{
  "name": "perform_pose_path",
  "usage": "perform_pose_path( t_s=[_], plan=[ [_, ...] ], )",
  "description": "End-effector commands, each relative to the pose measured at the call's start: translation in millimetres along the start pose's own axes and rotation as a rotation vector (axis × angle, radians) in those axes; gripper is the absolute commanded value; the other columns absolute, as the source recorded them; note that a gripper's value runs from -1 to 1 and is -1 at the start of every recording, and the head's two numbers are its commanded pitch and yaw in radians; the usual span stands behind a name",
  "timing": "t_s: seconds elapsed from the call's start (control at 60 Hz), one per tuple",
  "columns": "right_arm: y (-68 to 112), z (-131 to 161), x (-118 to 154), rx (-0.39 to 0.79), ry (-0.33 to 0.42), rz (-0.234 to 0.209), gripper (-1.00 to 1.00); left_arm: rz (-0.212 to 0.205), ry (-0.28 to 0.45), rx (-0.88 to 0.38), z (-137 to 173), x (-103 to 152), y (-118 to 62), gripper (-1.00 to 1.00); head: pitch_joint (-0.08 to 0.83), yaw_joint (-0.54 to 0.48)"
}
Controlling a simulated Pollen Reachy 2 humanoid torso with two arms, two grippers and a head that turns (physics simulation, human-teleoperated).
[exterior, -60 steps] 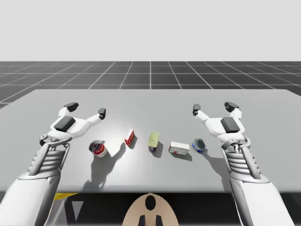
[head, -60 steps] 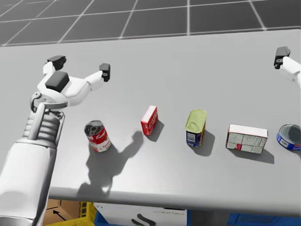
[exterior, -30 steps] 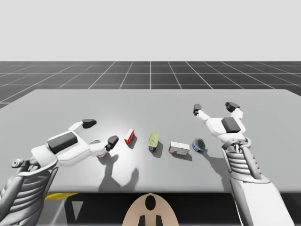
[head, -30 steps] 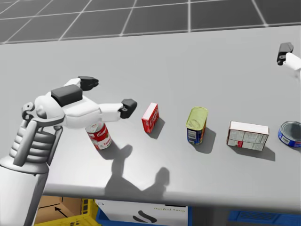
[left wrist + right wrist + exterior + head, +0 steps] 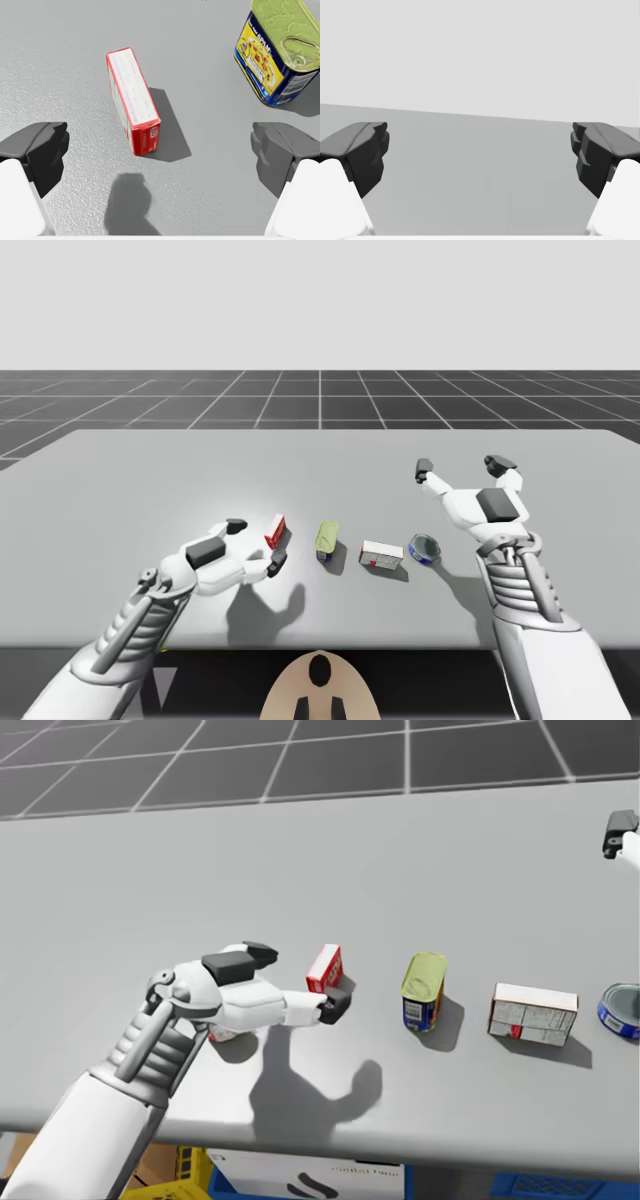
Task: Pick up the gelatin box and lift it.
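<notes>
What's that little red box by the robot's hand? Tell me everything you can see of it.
The red box is small, flat, cardboard-looking: red with pale printed panels. It stands on a long narrow edge on the grey table, closed and undented. It lies just ahead of the open fingers of my left gripper; neither touches it. Only the table touches it.

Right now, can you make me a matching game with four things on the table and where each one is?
Things:
1 red gelatin box
2 yellow-topped blue can
3 white box
4 round blue can

Places:
A last in the row, past the white box
B just ahead of my open left gripper
C between the two cans
D between the gelatin box and the white box

Pairs: 1-B, 2-D, 3-C, 4-A
</notes>
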Motion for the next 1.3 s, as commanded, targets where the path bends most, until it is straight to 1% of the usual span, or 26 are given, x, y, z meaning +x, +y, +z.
perform_pose_path(
  t_s=[0.017, 0.167, 0.333, 0.417, 0.45, 0.517, 0.533, 0.583, 0.6, 0.617, 0.633, 0.65, 0.7, 0.75, 0.833, 0.933, 1.017, 1.1, 1.117, 1.183, 1.3],
  plan=[
    [-1.2, 0.0, 1.0, -0.001, -0.001, -0.006, -1.00, 0.025, 0.081, 0.074, -27.9, 2.1, 5.9, -1.00, 0.631, 0.19],
    [-1.8, 0.1, 1.9, -0.001, -0.002, -0.012, -1.00, 0.039, 0.101, 0.093, -48.4, 2.0, 9.1, -1.00, 0.631, 0.19],
    [-3.7, 0.3, 3.0, 0.000, -0.005, -0.019, -1.00, 0.033, 0.131, 0.107, -71.2, -0.6, 9.6, -1.00, 0.629, 0.18],
    [-4.2, 0.1, 3.5, 0.001, -0.006, -0.021, -1.00, 0.030, 0.139, 0.117, -76.9, -2.1, 10.7, -1.00, 0.629, 0.18],
    [-4.5, 0.0, 3.5, 0.001, -0.006, -0.021, -1.00, 0.031, 0.143, 0.120, -79.0, -3.2, 11.3, -0.91, 0.628, 0.18],
    [-4.9, 0.1, 4.0, 0.000, -0.008, -0.023, -1.00, 0.027, 0.151, 0.127, -81.4, -5.5, 12.2, -0.85, 0.628, 0.18],
    [-5.0, 0.2, 4.2, 0.000, -0.008, -0.024, -1.00, 0.027, 0.153, 0.128, -81.7, -6.0, 12.3, -0.87, 0.628, 0.18],
    [-5.4, 0.2, 4.4, 0.000, -0.009, -0.026, -1.00, 0.022, 0.158, 0.135, -82.2, -7.7, 12.3, -0.77, 0.626, 0.18],
    [-5.5, 0.2, 4.5, -0.001, -0.009, -0.026, -1.00, 0.019, 0.160, 0.135, -82.0, -8.6, 11.7, -0.62, 0.626, 0.18],
    [-5.5, 0.2, 4.5, -0.001, -0.009, -0.026, -1.00, 0.016, 0.160, 0.135, -81.8, -9.0, 11.4, -0.53, 0.625, 0.18],
    [-5.5, 0.2, 4.5, -0.001, -0.009, -0.026, -1.00, 0.012, 0.161, 0.136, -81.7, -9.4, 10.9, -0.19, 0.625, 0.18],
    [-5.6, 0.3, 4.6, -0.001, -0.009, -0.027, -1.00, 0.004, 0.162, 0.141, -80.9, -10.4, 9.6, 0.83, 0.624, 0.18],
    [-5.7, 0.3, 4.7, -0.001, -0.010, -0.028, -1.00, -0.007, 0.162, 0.142, -79.3, -11.6, 6.9, 0.96, 0.623, 0.18],
    [-5.7, 0.2, 4.8, -0.001, -0.009, -0.030, -1.00, -0.025, 0.159, 0.150, -78.0, -12.2, 4.8, 1.00, 0.621, 0.18],
    [-6.1, -0.1, 4.9, -0.001, -0.008, -0.033, -1.00, -0.034, 0.158, 0.150, -77.1, -12.9, 2.6, 1.00, 0.615, 0.18],
    [-6.2, 0.1, 5.2, -0.001, -0.008, -0.035, -1.00, -0.043, 0.156, 0.150, -77.0, -13.8, 1.1, 1.00, 0.580, 0.18],
    [-6.5, -0.1, 5.2, -0.001, -0.008, -0.035, -1.00, -0.046, 0.156, 0.150, -77.1, -14.4, 0.4, 1.00, 0.524, 0.18],
    [-6.8, 0.1, 5.1, -0.001, -0.007, -0.038, -1.00, -0.052, 0.157, 0.153, -76.9, -14.9, -0.2, 1.00, 0.435, 0.17],
    [-6.8, 0.1, 5.1, -0.001, -0.007, -0.038, -1.00, -0.052, 0.157, 0.153, -76.9, -14.9, -0.2, 1.00, 0.435, 0.17],
    [-7.1, 0.5, 5.2, 0.007, -0.001, -0.053, -1.00, -0.055, 0.154, 0.155, -76.2, -14.3, -0.8, 1.00, 0.361, 0.16],
    [-7.2, 0.4, 5.2, 0.024, 0.013, -0.078, -1.00, -0.051, 0.121, 0.156, -67.8, -5.5, -1.4, 1.00, 0.320, 0.16]
  ],
)
